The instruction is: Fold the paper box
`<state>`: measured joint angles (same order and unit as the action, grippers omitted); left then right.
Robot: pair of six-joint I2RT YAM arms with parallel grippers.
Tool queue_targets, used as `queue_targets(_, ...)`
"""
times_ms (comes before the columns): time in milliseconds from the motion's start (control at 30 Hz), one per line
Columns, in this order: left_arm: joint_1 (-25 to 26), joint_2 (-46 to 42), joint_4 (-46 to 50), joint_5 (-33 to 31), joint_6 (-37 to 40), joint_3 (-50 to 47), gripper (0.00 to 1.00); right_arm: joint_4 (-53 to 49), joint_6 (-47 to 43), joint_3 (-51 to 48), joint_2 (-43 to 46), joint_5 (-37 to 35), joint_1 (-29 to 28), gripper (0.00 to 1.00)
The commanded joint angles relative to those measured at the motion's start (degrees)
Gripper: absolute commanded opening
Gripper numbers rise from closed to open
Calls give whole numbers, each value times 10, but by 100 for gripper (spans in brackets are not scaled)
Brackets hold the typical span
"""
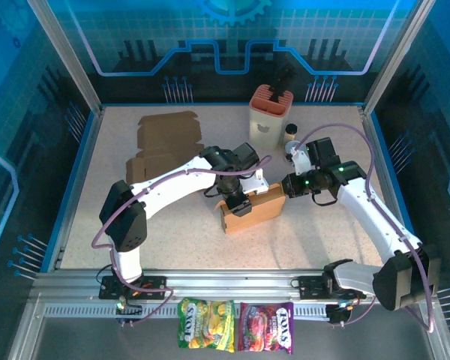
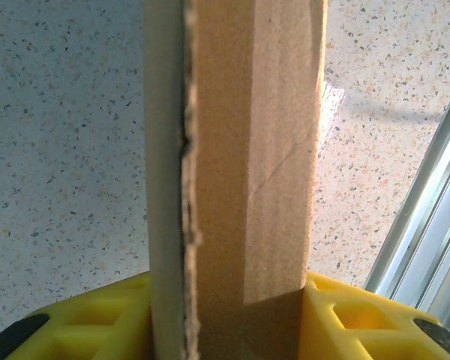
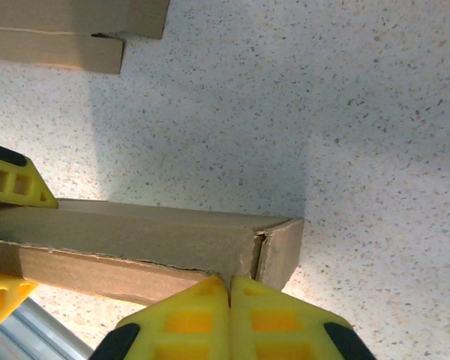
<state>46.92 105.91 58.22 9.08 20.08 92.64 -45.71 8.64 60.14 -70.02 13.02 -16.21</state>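
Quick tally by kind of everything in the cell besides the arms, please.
Part-folded cardboard box: 1
Flat cardboard blank: 1
Orange-topped white container: 1
Small bottle: 1
Candy bags: 2
Total: 6

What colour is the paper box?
Plain brown cardboard; the paper box shows best in the right wrist view.
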Motion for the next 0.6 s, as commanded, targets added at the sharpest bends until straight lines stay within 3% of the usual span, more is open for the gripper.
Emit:
queue_targets(0,-4,-10,21,-1,12,9,42,-19,-7,20,2,-48,-14,3)
queue_targets(567,-14,-9,4,-20,-13,5,41,22,32,-63,65,-129,-63,0)
